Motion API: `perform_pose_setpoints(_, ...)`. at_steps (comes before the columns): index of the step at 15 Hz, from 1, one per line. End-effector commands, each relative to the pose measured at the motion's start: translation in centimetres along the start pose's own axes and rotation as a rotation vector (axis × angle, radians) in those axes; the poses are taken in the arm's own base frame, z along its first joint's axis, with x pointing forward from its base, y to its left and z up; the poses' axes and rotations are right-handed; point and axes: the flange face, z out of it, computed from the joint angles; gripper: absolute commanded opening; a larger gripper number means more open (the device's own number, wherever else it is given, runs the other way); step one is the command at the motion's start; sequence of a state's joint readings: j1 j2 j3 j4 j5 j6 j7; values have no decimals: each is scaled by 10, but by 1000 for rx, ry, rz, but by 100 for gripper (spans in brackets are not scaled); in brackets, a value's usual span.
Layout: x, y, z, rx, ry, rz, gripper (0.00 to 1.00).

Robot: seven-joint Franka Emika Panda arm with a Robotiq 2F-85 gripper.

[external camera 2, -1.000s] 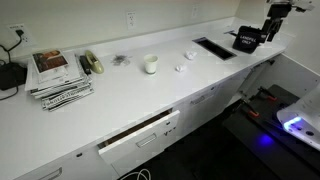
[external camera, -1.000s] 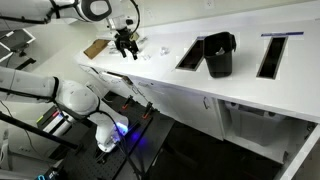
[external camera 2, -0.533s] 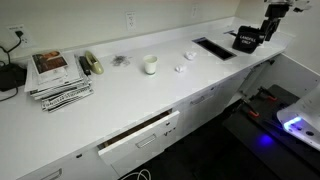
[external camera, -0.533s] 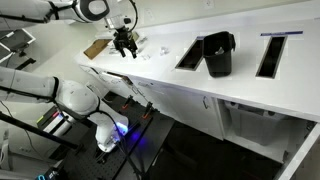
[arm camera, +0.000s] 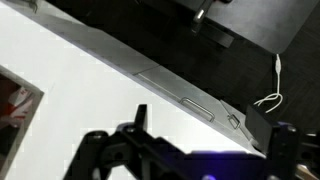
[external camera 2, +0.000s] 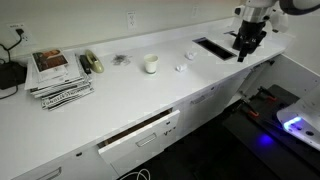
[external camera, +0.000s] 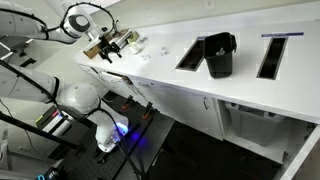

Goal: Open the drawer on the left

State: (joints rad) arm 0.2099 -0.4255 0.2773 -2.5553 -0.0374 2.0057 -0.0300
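The drawer [external camera 2: 140,138] is a white-fronted drawer under the counter, pulled out a little so a thin tan strip of its inside shows. My gripper [external camera 2: 243,42] hangs over the far end of the white counter [external camera 2: 120,95], well away from the drawer. In an exterior view the gripper [external camera: 108,48] is over the counter's left end. In the wrist view the gripper [arm camera: 205,128] is open and empty above the counter edge. White cabinet fronts with small metal handles [arm camera: 200,106] lie just past that edge.
A black bin [external camera: 219,53] and two dark slots [external camera: 190,55] sit on the counter. A stack of magazines [external camera 2: 58,75], a white cup [external camera 2: 151,65] and small bits lie on it. A brown board [external camera: 95,47] lies well beyond the gripper. A white robot arm is over a black table beside the counter.
The arm has swung, carrying the gripper left toward the counter's front edge and lower. The drawer has not moved.
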Motion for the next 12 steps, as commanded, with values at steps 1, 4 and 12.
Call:
perform_pose_setpoints(1,23,-84,31,-119,51,-172,100)
perform_pose_setpoints(4,27,-154,58,-219,143,-335,100)
perform_pose_setpoints(12,21,-198,80,-346,227,-513,100)
